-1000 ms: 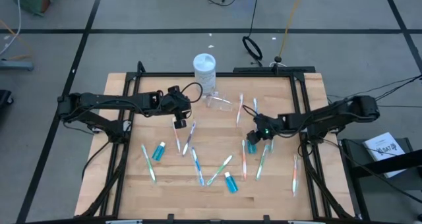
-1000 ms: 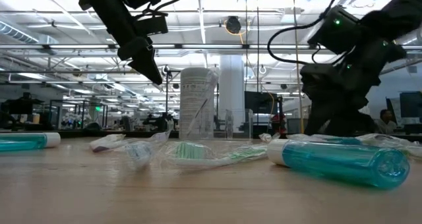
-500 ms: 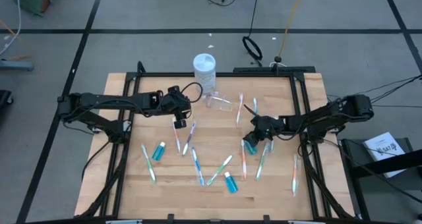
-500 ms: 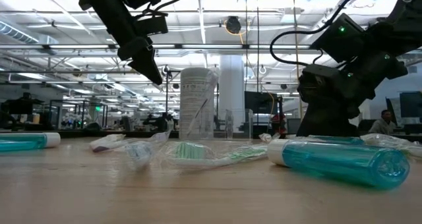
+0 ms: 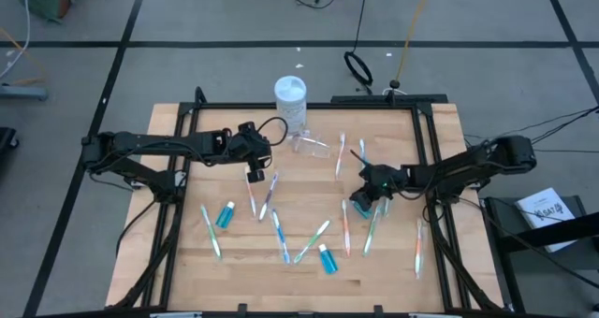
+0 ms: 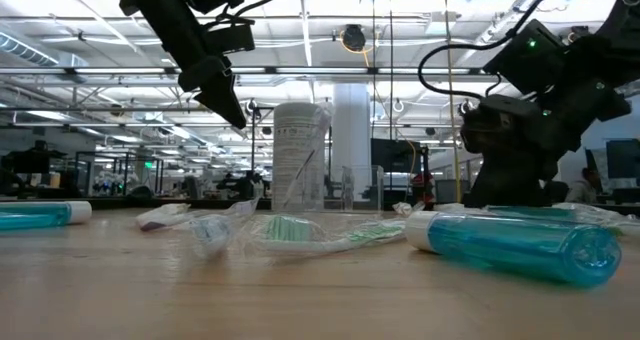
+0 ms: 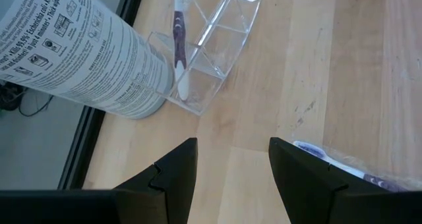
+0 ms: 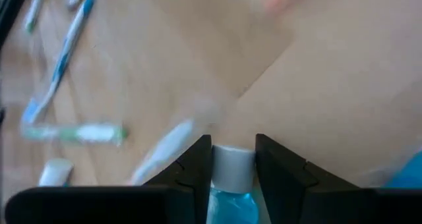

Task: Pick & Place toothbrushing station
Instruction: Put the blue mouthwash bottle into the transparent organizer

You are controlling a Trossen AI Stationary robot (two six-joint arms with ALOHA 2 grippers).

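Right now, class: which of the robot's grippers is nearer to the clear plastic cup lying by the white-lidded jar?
The left. The left gripper hangs open just in front of the clear plastic cup, while the right gripper is farther off, shut on a teal tube.

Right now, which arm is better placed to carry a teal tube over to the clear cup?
Right. The right gripper is already shut on a teal tube at its white cap. The left gripper hangs open and empty near the cup.
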